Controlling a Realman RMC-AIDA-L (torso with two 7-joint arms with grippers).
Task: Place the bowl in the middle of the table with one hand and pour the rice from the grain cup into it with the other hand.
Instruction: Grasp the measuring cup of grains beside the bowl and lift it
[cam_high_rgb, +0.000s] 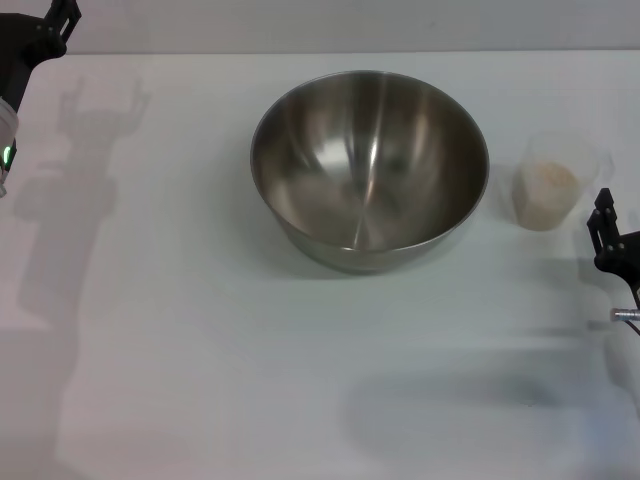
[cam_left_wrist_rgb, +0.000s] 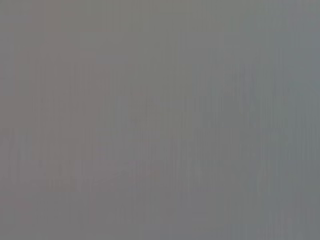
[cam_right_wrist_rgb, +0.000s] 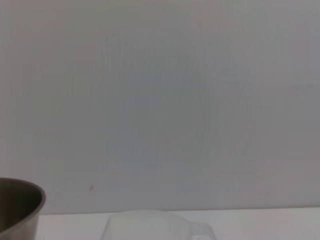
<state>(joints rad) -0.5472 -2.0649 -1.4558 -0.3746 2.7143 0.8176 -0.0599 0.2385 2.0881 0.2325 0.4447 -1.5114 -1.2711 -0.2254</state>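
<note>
Right tool (cam_high_rgb: 612, 240), cut off at the edge, near grain cup (cam_high_rgb: 553, 182).

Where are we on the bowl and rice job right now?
The bowl already sits mid-table, empty inside. Nothing is held: the right gripper waits near the grain cup, whose rice is unpoured; the left gripper is off at the far corner. Grasping and pouring remain.

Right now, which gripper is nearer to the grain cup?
The right. The right gripper sits just beside the grain cup, nearer the camera and slightly outboard. The left gripper is at the far left corner of the table, beyond the bowl.
</note>
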